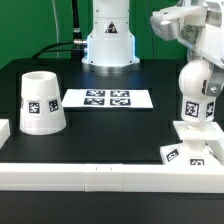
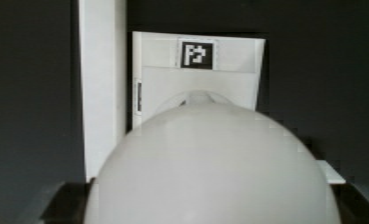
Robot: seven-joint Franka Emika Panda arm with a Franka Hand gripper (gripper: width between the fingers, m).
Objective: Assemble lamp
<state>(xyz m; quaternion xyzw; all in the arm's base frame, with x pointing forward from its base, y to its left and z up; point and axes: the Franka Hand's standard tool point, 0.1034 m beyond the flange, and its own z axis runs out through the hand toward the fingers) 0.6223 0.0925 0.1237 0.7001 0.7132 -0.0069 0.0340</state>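
Observation:
My gripper (image 1: 203,72) is shut on the white round-headed bulb (image 1: 194,98) and holds it upright, stem down, over the low square base (image 1: 190,150) at the exterior view's right. I cannot tell whether the stem touches the base. In the wrist view the bulb's head (image 2: 207,160) fills most of the picture between my dark fingers (image 2: 65,205). The gripper (image 2: 207,205) is closed around it, and the base with its marker (image 2: 199,55) lies beyond. The tapered shade (image 1: 42,102) stands wide end down at the exterior view's left, apart from the rest.
The marker board (image 1: 108,98) lies flat in the middle of the black table. A long white border rail (image 1: 110,172) runs along the front edge, right by the base, and shows in the wrist view (image 2: 101,80). The robot's pedestal (image 1: 108,40) stands at the back.

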